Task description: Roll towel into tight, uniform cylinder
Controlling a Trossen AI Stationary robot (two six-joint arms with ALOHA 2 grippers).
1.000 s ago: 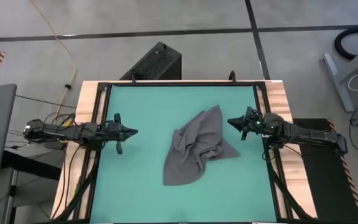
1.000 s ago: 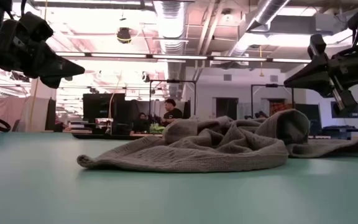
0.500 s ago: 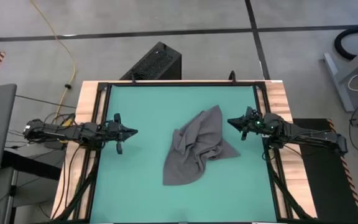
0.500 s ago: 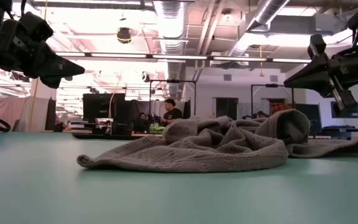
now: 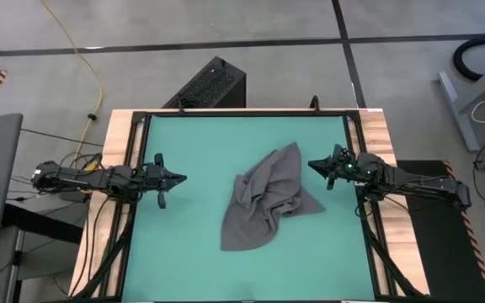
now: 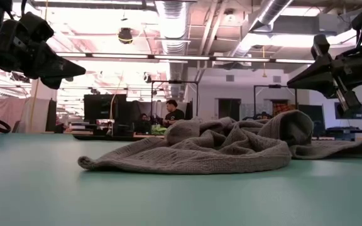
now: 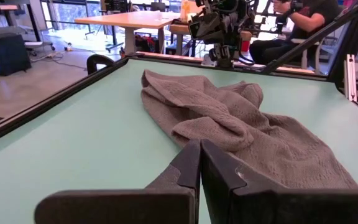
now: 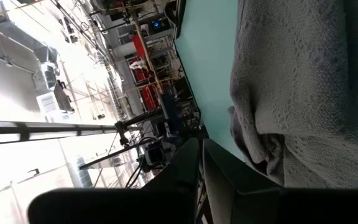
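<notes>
The dark grey towel (image 5: pixel 269 200) lies crumpled in loose folds on the middle of the teal table (image 5: pixel 192 151), its underside resting on the surface; it also shows in the low view (image 6: pixel 231 147) and in both wrist views (image 7: pixel 241 121) (image 8: pixel 303 81). My left gripper (image 5: pixel 183 178) hovers shut above the table's left edge, pointing level toward the towel, its fingers together in its wrist view (image 7: pixel 199 163). My right gripper (image 5: pixel 311 164) hovers slightly open above the right edge, just off the towel's far right part (image 8: pixel 201 163). Neither touches the cloth.
A black frame (image 5: pixel 242 112) and wooden borders (image 5: pixel 116 135) run round the teal surface. A black box (image 5: pixel 210 84) stands on the floor beyond the far edge. People sit at desks in the room behind (image 6: pixel 171 113). Bare teal surface surrounds the towel.
</notes>
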